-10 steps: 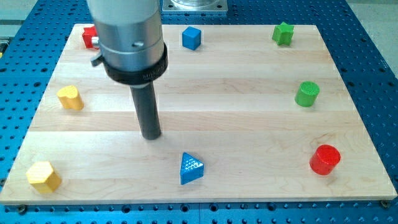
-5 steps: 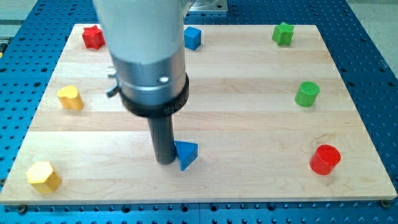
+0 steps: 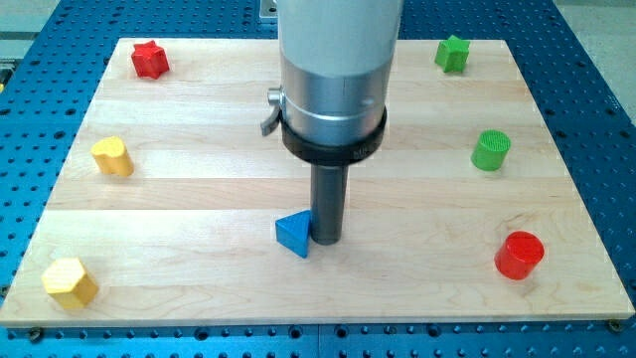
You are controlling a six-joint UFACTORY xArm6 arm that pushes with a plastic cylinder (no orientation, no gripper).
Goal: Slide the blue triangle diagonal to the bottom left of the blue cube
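Observation:
The blue triangle (image 3: 293, 234) lies on the wooden board (image 3: 199, 189) a little below its middle. My tip (image 3: 325, 242) stands right against the triangle's right side, touching it. The blue cube does not show; the arm's grey body (image 3: 338, 70) covers the top middle of the board where it stood.
A red star (image 3: 149, 59) is at the top left. A yellow block (image 3: 112, 156) is at the left edge and a yellow hexagon (image 3: 70, 282) at the bottom left. A green star (image 3: 452, 52) is top right, a green cylinder (image 3: 490, 149) right, a red cylinder (image 3: 520, 255) bottom right.
My tip has moved from the triangle's left, round to its right side. The triangle shifted up and turned. The arm now hides the blue cube.

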